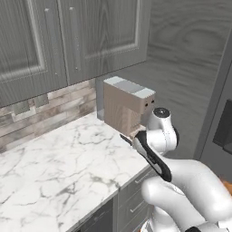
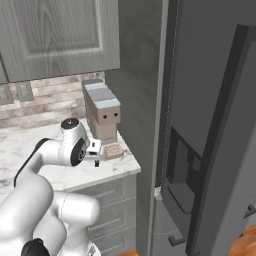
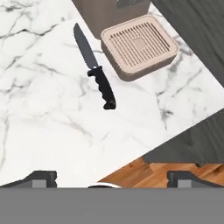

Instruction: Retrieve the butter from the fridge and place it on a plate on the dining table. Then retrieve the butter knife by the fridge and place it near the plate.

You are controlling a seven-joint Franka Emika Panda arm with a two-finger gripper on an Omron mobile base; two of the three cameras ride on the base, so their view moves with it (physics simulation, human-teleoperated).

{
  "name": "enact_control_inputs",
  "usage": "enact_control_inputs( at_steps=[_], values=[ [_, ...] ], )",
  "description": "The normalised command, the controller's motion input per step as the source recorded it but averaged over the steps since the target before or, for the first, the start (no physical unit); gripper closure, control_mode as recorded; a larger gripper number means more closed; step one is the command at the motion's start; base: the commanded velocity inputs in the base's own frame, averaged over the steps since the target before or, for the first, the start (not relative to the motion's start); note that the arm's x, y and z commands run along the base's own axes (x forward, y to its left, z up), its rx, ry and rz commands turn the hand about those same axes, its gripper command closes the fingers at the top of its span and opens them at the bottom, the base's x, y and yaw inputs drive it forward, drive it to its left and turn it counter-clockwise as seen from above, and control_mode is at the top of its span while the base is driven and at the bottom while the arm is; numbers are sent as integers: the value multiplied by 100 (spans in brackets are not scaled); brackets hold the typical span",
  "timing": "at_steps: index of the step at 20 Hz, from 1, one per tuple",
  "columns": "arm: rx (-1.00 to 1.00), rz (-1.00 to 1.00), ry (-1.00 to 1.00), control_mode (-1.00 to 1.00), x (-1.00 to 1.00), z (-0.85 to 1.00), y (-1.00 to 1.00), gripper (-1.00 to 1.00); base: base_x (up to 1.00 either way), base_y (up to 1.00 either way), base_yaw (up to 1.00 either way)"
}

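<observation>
My gripper (image 3: pixel 112 179): my jaws stand wide apart and hold nothing; in the hand view the two dark fingertips (image 3: pixel 40 177) rise at the lower left and lower right of the frame, with bare marble and a strip of wood floor between them.
My arm: in the right base view my wrist sits at centre left, over the counter just beside the coffee machine's tray.
Butter knife (image 3: pixel 95 68): all dark, lying flat on the marble in the upper middle of the hand view, blade toward the top of the frame, handle toward the centre; well apart from my fingertips. In the left base view a dark sliver shows just left of my wrist, too small to tell.
Coffee machine (image 2: pixel 103 115): brown box with a grey top, upright at the back of the counter, centre of both base views; its ribbed drip tray (image 3: pixel 139 46) lies just right of the knife, not touching it.
Counter (image 1: pixel 59 163): white grey-veined marble over grey drawers, lower left of the left base view.
Fridge (image 2: pixel 210 125): tall and grey, right half of the right base view, doors shut, dark dispenser recess at centre right.
</observation>
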Motion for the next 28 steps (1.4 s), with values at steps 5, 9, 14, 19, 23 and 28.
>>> enact_control_inputs(
  at_steps=[5, 9, 14, 19, 23, 28],
  values=[
    [0, -2, 0, -100, 49, -15, 2, -100, 0, 0, 0],
    [0, -1, 0, -100, 51, -7, 5, -100, 0, 0, 0],
    [0, -5, 1, -100, 22, -6, 14, -100, 0, 0, 0],
    [0, -6, 0, -100, 24, -22, 3, -100, 0, 0, 0],
    [0, -6, 3, -100, 14, -33, 0, -100, 0, 0, 0],
    [0, -5, 6, -100, 1, -35, -6, -100, 0, 0, 0]
  ],
)
